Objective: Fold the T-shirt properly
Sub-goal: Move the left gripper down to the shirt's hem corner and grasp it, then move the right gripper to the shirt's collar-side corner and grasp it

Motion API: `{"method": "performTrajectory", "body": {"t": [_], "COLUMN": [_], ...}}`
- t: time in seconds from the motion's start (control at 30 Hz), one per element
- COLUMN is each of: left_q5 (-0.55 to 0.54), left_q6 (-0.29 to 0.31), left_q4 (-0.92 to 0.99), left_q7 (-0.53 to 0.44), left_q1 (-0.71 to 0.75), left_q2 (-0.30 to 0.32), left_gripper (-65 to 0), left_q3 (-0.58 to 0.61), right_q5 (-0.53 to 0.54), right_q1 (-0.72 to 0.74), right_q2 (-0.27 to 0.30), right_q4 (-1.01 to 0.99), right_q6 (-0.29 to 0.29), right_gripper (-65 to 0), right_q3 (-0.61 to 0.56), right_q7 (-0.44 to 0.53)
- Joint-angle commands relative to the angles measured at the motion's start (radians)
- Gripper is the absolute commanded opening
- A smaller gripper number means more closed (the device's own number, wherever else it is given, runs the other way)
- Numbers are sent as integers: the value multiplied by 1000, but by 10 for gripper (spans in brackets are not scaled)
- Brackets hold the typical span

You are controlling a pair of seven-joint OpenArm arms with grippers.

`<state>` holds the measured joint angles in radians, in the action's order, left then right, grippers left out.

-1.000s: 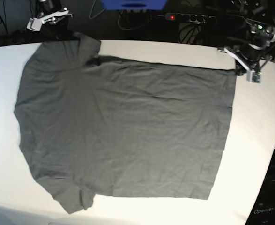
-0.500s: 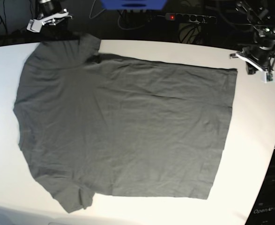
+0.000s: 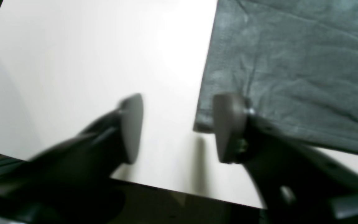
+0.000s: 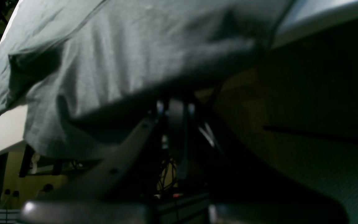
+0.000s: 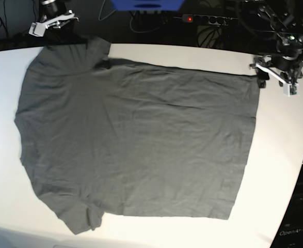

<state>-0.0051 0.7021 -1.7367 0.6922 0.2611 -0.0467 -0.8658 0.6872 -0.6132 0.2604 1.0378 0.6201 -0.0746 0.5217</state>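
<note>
The dark grey T-shirt [image 5: 136,139] lies spread flat on the white table [image 5: 280,134], collar end to the left and hem to the right. My left gripper [image 5: 274,80] hovers at the hem's far right corner. In the left wrist view the left gripper [image 3: 179,127] is open; one fingertip [image 3: 228,127] stands over the edge of the T-shirt [image 3: 291,62] and the other over bare table. My right gripper [image 5: 53,21] sits off the table at the back left. In the right wrist view the right gripper [image 4: 177,130] is shut, below a sleeve of the T-shirt [image 4: 120,62] that hangs over the table edge.
Behind the table, a power strip [image 5: 208,19] with a red light lies among cables, next to a blue object [image 5: 147,4]. The table's curved right edge [image 5: 298,170] drops off to a dark floor.
My left gripper swung out to the right, came back towards the hem corner and opened its jaws. The T-shirt and the right gripper have stayed where they were.
</note>
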Motion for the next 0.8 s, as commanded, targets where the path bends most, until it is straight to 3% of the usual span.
{"method": "performTrajectory", "body": {"t": [0.0, 0.2, 0.77], "left_q5": [-14, -11, -16], "left_q6": [-4, -4, -4], "left_q4": [-18, -3, 192], "left_q7": [-19, -15, -15], "left_q1": [-1, -23, -72], "left_q2": [11, 9, 47], "left_gripper": [-191, -235, -234], "left_q3": [-2, -2, 79], "right_q5": [33, 33, 33], "right_q1": [13, 13, 14], "right_q2": [17, 17, 27], "right_q4": [17, 17, 17], "right_q6": [11, 11, 10], "right_gripper": [-647, -647, -647], "right_q3": [6, 6, 6], "right_q7": [64, 64, 64]}}
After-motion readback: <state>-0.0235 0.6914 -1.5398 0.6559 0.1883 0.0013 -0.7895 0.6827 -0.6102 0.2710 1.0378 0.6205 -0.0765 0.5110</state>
